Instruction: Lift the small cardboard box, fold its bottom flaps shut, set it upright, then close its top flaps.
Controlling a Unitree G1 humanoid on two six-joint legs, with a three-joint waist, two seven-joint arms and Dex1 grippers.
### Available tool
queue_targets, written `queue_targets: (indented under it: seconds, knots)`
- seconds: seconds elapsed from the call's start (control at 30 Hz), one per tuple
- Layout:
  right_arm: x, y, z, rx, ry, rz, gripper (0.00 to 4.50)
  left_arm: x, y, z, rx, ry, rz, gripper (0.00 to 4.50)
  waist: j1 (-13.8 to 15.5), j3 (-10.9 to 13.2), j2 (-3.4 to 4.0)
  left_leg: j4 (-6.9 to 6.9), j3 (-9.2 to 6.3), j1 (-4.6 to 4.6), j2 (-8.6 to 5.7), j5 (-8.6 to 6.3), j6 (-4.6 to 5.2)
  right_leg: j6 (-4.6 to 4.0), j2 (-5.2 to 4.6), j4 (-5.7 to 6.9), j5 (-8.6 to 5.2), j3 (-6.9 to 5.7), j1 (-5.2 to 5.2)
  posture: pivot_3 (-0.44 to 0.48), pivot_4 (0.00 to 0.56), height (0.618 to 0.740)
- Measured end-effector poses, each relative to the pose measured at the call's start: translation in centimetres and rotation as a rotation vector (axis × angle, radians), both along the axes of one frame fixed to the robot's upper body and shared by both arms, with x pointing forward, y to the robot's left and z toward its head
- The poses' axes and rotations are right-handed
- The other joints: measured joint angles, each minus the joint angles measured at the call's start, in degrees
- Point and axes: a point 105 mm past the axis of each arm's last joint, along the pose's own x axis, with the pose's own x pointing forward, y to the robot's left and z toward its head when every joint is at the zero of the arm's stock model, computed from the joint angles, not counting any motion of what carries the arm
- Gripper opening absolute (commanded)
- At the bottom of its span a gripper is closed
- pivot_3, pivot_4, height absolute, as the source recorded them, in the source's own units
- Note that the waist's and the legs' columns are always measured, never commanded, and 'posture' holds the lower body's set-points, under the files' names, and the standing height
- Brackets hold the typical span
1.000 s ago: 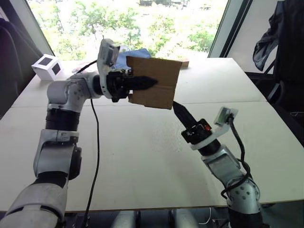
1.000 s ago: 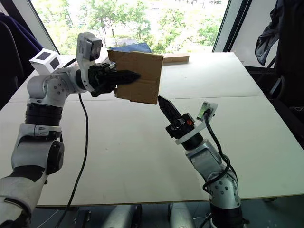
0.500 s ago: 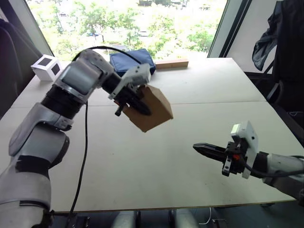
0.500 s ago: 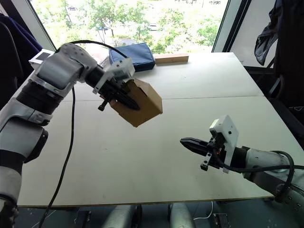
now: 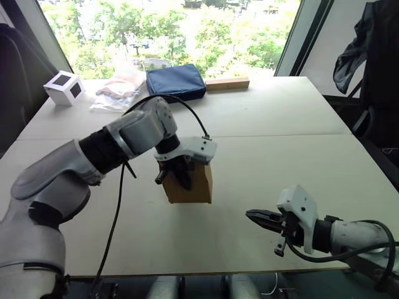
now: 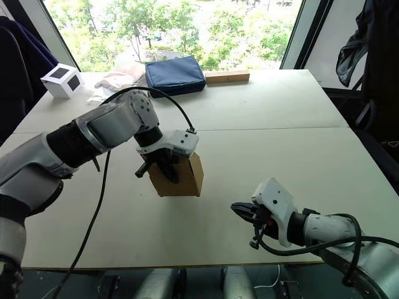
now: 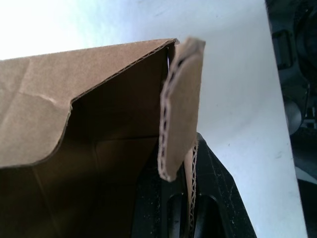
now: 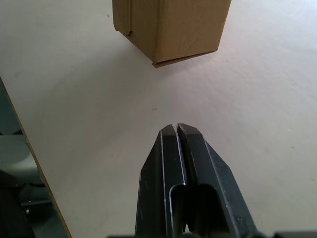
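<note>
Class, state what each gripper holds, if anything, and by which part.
The left gripper holds the box by a side wall at its open top; one finger is inside. The right gripper is shut, holding nothing.

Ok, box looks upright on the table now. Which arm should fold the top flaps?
Right, probably. The right gripper is shut and free, apart from the small cardboard box. The left gripper clamps the box wall from above, steadying it beside the open top flaps.
</note>
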Motion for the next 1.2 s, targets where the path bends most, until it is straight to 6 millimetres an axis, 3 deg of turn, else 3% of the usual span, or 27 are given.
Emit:
queue_targets:
  seconds: [0.03,0.17,0.3,0.53,0.7,0.77,0.83,0.87,0.93,1.07,1.2]
  knots:
    - [0.2,0.2,0.1,0.003,-0.008,0.002,0.00,0.0,-0.1,-0.1,0.002,0.000,0.000,0.76,0.0,0.0,0.00,0.00,0.00,0.00,0.00,0.00,0.00,0.00,0.00,0.00,0.00,0.00,0.00,0.000,0.150,0.740]
    - [0.8,0.5,0.4,0.003,-0.031,0.001,0.00,-0.2,-0.6,-0.3,0.006,0.016,0.013,2.35,-0.1,0.0,0.01,0.00,-0.02,0.00,0.00,0.00,0.00,0.00,0.01,0.01,0.00,0.00,-0.01,0.000,0.150,0.740]
    - [1.1,0.4,0.1,0.007,-0.025,-0.008,0.00,-0.4,-0.8,0.6,-0.014,0.051,0.060,2.35,0.0,0.0,0.00,0.00,-0.02,0.00,0.00,0.00,0.00,0.00,0.01,0.02,0.00,-0.01,-0.01,0.000,0.150,0.740]
    - [1.6,0.7,1.4,0.141,-0.037,-0.014,0.00,0.2,-2.0,8.7,-0.342,0.107,0.152,2.35,-0.1,0.0,0.01,0.03,-0.03,0.01,0.00,-0.01,0.03,0.02,0.03,0.04,-0.01,-0.01,0.00,0.000,0.150,0.740]
    - [3.0,-0.5,1.7,0.222,-0.041,-0.088,0.00,3.9,0.2,12.2,-0.706,0.099,0.460,2.35,-0.3,0.0,0.06,0.02,-0.02,0.08,0.00,-0.02,0.04,0.02,0.03,0.08,-0.02,0.01,0.00,0.000,0.150,0.740]
    - [3.9,-1.2,1.4,0.228,-0.043,-0.124,0.00,5.6,2.5,11.3,-0.832,0.066,0.610,1.86,-0.5,-0.1,0.15,-0.04,0.01,0.19,0.00,-0.03,0.06,0.02,0.03,0.12,-0.02,0.13,0.02,0.000,0.150,0.740]
    - [4.9,-2.2,0.7,0.215,-0.038,-0.168,0.00,7.0,5.7,7.5,-0.890,0.042,0.816,1.28,-0.5,-0.1,0.20,-0.07,0.01,0.16,0.01,-0.02,0.04,0.01,0.05,0.16,-0.02,0.25,-0.07,0.000,0.150,0.740]
    - [5.1,-2.4,0.4,0.208,-0.033,-0.176,0.00,7.1,6.7,6.0,-0.910,0.034,0.874,0.73,-0.4,-0.1,0.19,-0.05,0.01,0.11,0.02,0.01,-0.02,0.01,0.05,0.17,-0.01,0.29,-0.13,0.000,0.150,0.740]
    - [5.7,-2.6,-0.3,0.204,-0.022,-0.181,0.00,7.0,8.4,3.0,-0.982,0.002,0.987,0.04,-0.1,-0.1,0.11,0.01,0.02,0.01,0.01,0.18,-0.33,0.01,0.00,0.15,0.00,0.37,-0.19,0.000,0.150,0.740]
    - [6.8,-2.6,-1.2,0.200,-0.010,-0.174,0.00,4.8,11.4,-1.8,-1.047,-0.127,1.169,0.04,0.4,-0.1,0.05,0.01,0.09,0.03,-0.09,0.17,-0.37,0.01,-0.16,0.11,0.02,0.46,-0.15,0.000,0.150,0.740]
    - [7.3,-1.8,-2.0,0.185,0.005,-0.141,0.00,2.1,10.5,-5.5,-1.051,-0.144,1.222,0.04,1.7,-0.1,0.02,0.02,0.04,0.05,-0.19,0.12,-0.29,0.02,-0.34,0.08,0.04,0.50,-0.06,0.000,0.150,0.740]
